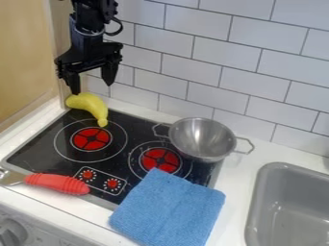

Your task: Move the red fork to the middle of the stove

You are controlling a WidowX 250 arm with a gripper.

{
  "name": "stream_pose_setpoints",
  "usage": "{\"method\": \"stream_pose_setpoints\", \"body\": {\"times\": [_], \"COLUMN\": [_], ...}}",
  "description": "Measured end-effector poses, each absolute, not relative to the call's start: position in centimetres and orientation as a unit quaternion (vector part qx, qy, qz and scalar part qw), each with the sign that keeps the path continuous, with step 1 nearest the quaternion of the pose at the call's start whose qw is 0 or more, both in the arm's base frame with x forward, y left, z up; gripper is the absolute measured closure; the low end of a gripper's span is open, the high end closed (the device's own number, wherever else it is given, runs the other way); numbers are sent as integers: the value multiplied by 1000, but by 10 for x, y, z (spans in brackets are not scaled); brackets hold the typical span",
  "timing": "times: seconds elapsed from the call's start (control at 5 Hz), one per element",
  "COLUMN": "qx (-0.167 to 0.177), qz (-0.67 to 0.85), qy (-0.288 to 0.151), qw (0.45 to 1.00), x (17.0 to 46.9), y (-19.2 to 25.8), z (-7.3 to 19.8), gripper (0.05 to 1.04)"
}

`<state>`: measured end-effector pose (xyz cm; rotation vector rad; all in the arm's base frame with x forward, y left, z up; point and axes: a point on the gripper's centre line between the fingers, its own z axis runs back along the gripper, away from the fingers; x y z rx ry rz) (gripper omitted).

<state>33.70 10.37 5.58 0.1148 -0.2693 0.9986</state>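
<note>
While the red fork is lying along the near edge of the stove, by its left front corner, I am looking at the black gripper hanging above the stove's back left corner, its fingers spread apart with nothing between them. I am judging this as the approach, with the grasp and the carry both still to do.

The banana is resting at the stove's back left corner, right under the gripper, and I am not able to tell whether a fingertip is touching it. So I am planning to lift straight up first, then to travel forward to the stove's near edge, high enough to avoid nudging it.

For the grasp, I am aiming at the thick part of the handle, with one finger on each long side. The handle is looking rounded, so a grip too near its end could be letting the metal end swing down.

For the release, I am choosing the stove's middle, between the two burners, and lowering gently. The metal pot is sitting at the stove's back right and the blue cloth is overlapping its front right, so I am allowing room for both.
</note>
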Motion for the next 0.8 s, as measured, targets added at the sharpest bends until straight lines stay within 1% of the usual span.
{"method": "stream_pose_setpoints", "body": {"times": [0.2,0.4,0.6,0.8], "qx": [64,76,66,68], "qz": [477,482,489,522], "qy": [-101,-92,-99,-111], "qw": [871,868,864,843], "x": [326,322,322,310], "y": [102,102,97,93], "z": [40,41,52,72], "gripper": [85,85,85,85]}}
